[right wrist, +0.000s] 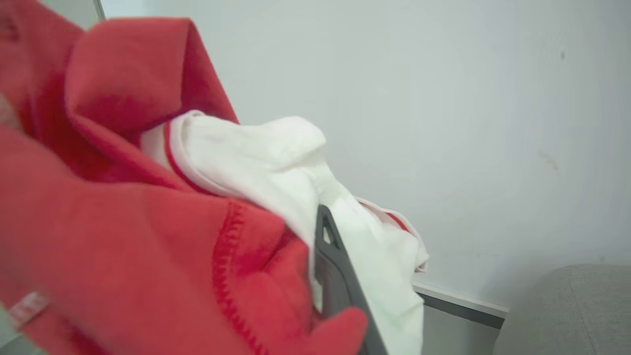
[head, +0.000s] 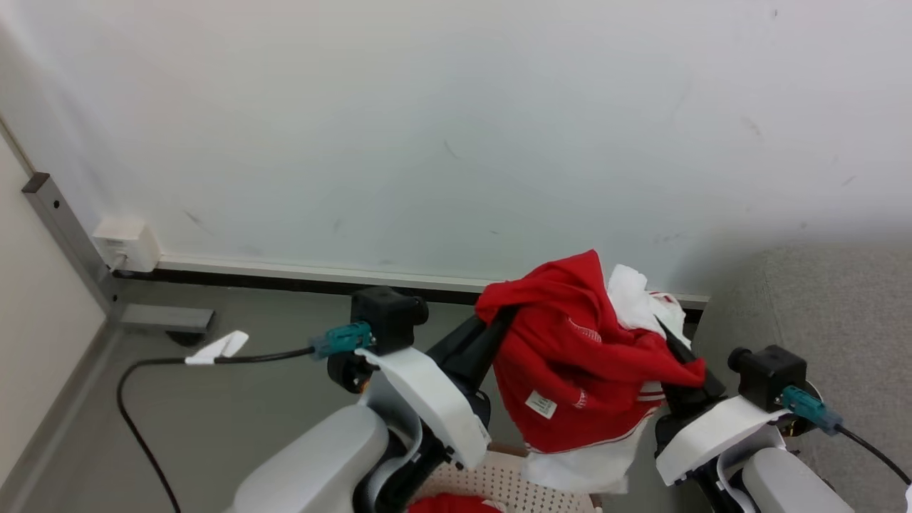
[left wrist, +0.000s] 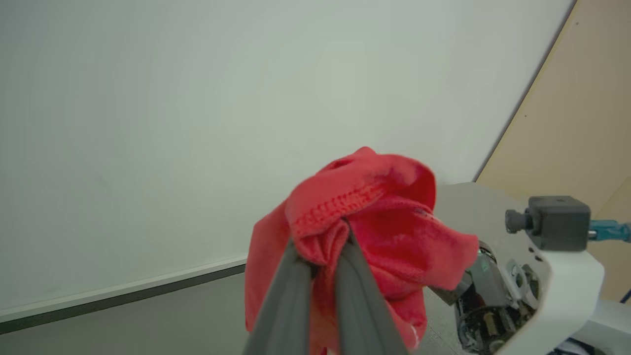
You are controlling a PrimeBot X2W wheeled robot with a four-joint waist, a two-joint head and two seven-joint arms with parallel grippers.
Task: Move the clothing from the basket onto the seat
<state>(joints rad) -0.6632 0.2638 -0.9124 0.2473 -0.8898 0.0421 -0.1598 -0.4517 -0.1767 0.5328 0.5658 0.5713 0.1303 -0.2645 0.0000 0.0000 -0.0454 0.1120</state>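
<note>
While aloft, both jaws tight on clothing

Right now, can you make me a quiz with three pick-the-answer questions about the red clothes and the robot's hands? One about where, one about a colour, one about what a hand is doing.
1. Where is the red garment?
A. spread on a table
B. held up over the basket
C. stuffed in a drawer

2. What colour goes with its red?
A. blue
B. yellow
C. white

3. How is the left gripper?
A. shut on the red garment
B. wide open
C. holding a cup

Answers:
1 B: in the head view it hangs between the left gripper and the right gripper, above the basket.
2 C: white fabric lies beside the red in the right wrist view.
3 A: in the left wrist view its fingers pinch a red fold.
</note>
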